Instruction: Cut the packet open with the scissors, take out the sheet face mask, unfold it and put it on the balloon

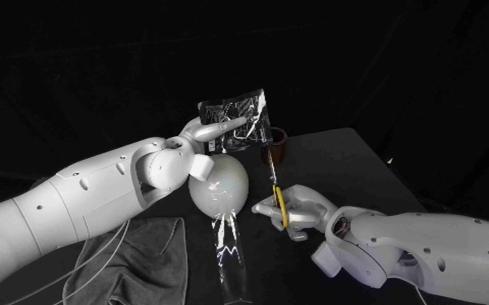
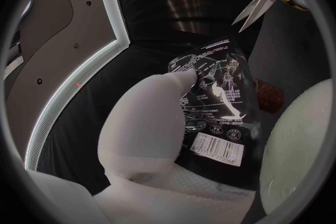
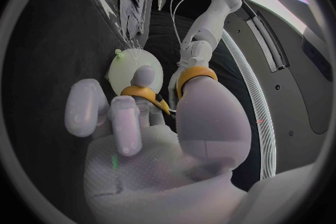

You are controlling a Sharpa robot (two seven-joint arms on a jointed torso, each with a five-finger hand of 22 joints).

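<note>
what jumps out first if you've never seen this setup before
The shiny black packet catches the eye first, held up in the middle of the head view by the left hand. Just below it is the pale balloon. To the balloon's right, the right hand grips yellow-handled scissors with the blades pointing up toward the packet.

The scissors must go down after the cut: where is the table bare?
Bare table lies right of the brown cup, beyond the right hand. Crowded: grey cloth, clear film and balloon fill the near left.
</note>
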